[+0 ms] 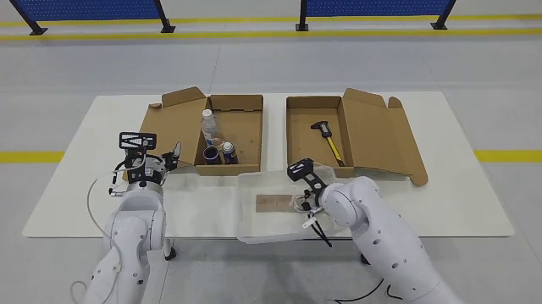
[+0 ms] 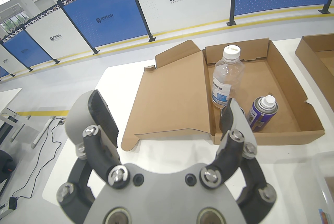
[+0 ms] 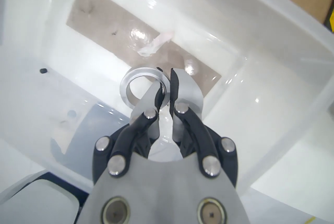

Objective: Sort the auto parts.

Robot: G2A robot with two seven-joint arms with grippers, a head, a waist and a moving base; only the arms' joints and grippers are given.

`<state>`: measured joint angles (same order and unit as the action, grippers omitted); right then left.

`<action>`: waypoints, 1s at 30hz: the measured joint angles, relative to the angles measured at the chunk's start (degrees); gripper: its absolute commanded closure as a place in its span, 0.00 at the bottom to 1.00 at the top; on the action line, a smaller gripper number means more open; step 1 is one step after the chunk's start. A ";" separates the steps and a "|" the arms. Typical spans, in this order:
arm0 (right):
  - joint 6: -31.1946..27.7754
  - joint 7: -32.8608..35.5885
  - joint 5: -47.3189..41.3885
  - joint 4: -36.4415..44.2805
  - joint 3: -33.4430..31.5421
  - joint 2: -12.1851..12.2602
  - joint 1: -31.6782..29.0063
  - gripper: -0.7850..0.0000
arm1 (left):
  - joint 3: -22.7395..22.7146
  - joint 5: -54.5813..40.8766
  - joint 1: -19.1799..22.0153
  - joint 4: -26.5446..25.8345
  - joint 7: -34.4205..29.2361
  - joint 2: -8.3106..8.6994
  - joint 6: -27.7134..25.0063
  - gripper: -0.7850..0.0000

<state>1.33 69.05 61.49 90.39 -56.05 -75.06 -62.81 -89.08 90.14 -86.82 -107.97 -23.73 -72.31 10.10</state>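
In the clear bin (image 3: 261,8) on the bench (image 1: 461,198), the right claw (image 3: 167,90) is clamped across the wall of a metal ring (image 3: 124,90) (the left claw (image 2: 164,99) hangs spread wide by the cardboard box (image 2: 284,65)), a thin hold best raised straight up, squeezed firmly, before crossing the rim.
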 measured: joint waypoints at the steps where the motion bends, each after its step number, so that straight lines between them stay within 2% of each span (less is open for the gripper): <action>1: 0.06 -0.38 -0.73 0.81 -0.67 0.10 -0.45 1.00 | 0.00 0.00 0.00 0.00 0.00 0.00 0.00 0.00; 9: -1.24 -7.29 -13.98 5.87 -8.55 0.84 -5.65 1.00 | 0.00 0.00 0.00 0.00 0.00 0.00 0.00 0.00; 15: -5.31 -12.52 -28.67 4.23 -12.97 0.99 -8.79 1.00 | 0.00 0.00 0.00 0.00 0.00 0.00 0.00 0.00; 18: -7.09 -13.52 -33.17 3.01 -13.73 1.10 -9.39 1.00 | 0.00 0.00 0.00 0.00 0.00 0.00 0.00 0.00; 24: -7.96 -14.87 -35.68 2.32 -13.78 1.33 -9.47 1.00 | 0.00 0.00 0.00 0.00 0.00 0.00 0.00 0.00; 30: -7.47 -17.64 -31.55 3.43 -13.55 1.63 -7.59 1.00 | 0.00 0.00 0.00 0.00 0.00 0.00 0.00 0.00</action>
<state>-6.14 51.42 29.94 93.82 -69.60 -73.42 -70.40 -89.08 90.14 -86.82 -107.97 -23.73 -72.31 10.10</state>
